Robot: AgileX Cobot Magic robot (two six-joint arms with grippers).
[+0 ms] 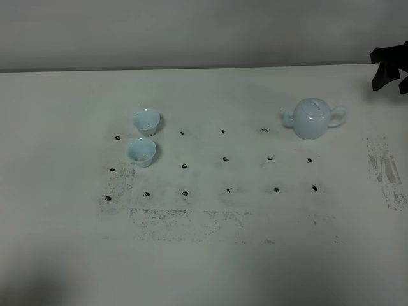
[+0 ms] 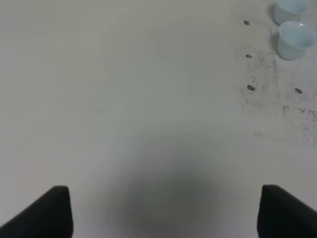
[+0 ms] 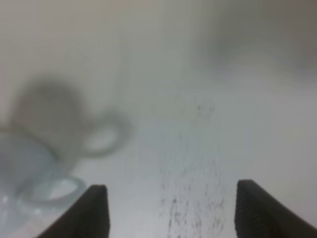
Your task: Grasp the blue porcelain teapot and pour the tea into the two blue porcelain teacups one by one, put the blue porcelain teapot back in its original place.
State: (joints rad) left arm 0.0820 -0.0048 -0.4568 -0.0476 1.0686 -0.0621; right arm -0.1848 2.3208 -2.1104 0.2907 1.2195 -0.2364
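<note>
White table (image 1: pixel 204 274), matte, surface worn. Blue porcelain teapot (image 1: pixel 311 120) stands upright at right rear, lid on, spout pointing toward the cups, handle away from them. Two cups at left, well apart from the teapot: far teacup (image 1: pixel 146 121) and near teacup (image 1: pixel 141 152), both upright, just beside each other. Small black marks (image 1: pixel 225 159) sit in rows between. Grey scuffing (image 1: pixel 185 220) lies in front of the marks, second scuffed patch (image 1: pixel 384 171) at right
</note>
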